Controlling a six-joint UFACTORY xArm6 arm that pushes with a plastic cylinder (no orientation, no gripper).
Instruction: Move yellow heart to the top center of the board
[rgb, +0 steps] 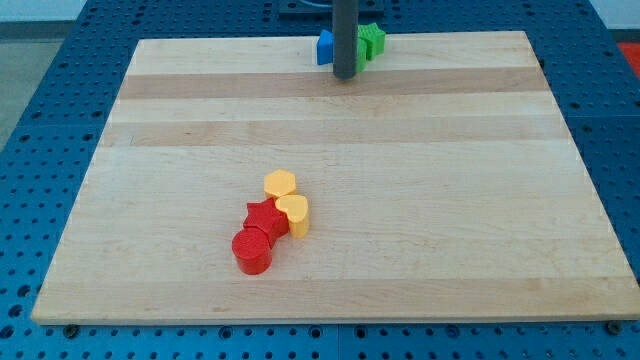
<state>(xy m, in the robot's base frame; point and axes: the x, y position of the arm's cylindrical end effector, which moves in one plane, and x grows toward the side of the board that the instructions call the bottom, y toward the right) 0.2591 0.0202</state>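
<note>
Nothing looks done yet. My tip (345, 76) sits at the far center of the tabletop (450, 200), just in front of a blue block (324, 47) and a green block (373, 40). It is a bare rod, with no fingers to read. The yellow heart (293, 213) lies well apart on the near side, touching a red star (263, 216) and a yellow hexagon (280, 184), with a red cylinder (252, 251) just nearer. The whole push remains.

Blue block (324, 47): half hidden behind the rod (345, 35), shape unclear.
Green block (373, 40): partly covered by the rod too.
Rod: upper part was cut off at the view's top.
</note>
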